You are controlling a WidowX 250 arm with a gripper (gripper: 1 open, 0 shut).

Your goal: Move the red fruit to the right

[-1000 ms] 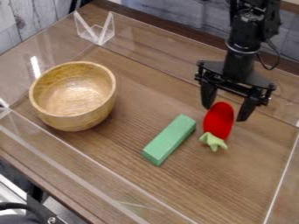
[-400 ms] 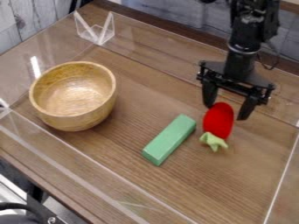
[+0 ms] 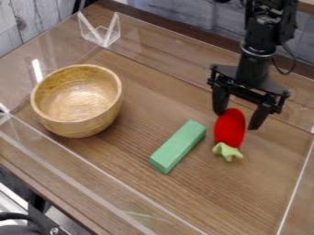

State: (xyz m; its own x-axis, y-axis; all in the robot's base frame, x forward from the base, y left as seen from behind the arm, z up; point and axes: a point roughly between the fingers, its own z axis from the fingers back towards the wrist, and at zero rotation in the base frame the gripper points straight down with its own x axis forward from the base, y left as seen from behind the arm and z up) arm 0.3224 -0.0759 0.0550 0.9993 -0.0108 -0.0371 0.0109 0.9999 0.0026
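On the right side of the wooden bench (image 3: 135, 101), just beside the green block (image 3: 179, 146), the red fruit (image 3: 229, 129) lies with its light green leafy stem pointing toward the near edge. It looks like a small plush toy strawberry, so I judge it light and soft, with a rounded skin that could slip out of a pinch placed too near either tapered end. The widest part of the red body, above the leaves, seems the safest place to take hold. The tool (image 3: 248, 104) hangs straight down over the fruit's far end, its dark fingers spread wide, one on each side of the red tip. It holds nothing; whether a finger touches the fruit cannot be told. A wooden bowl (image 3: 76, 99) sits well apart to the left.
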